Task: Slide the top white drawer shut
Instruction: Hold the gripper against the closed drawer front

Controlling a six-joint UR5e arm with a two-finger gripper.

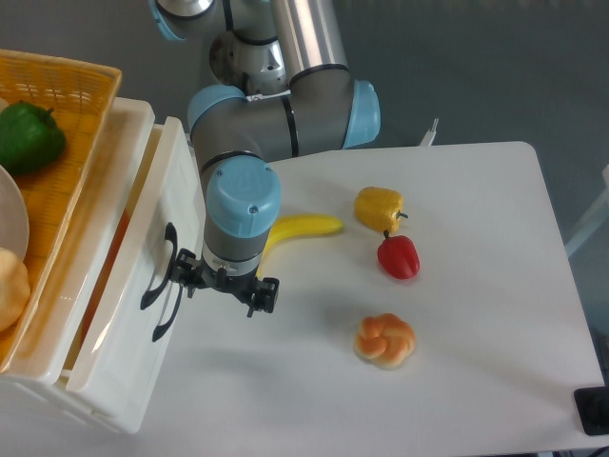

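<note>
Gripper [225, 288] fingers are seen spread apart, with nothing held between them, right beside the black handle [162, 282] of the top white drawer [128, 314]. A narrow gap is left at the drawer, at the table's left edge. On the white table [476, 324], a banana [297, 228] is seen behind the arm.

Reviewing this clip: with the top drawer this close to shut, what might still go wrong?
1. The top white drawer shows a narrow gap, with something orange inside; if that item rides up, it might jam the last stretch.
2. The end effector sits beside the black handle; contact off to one side may skew the drawer.
3. The banana lies close behind the arm, so a wide retreat might knock it.
</note>
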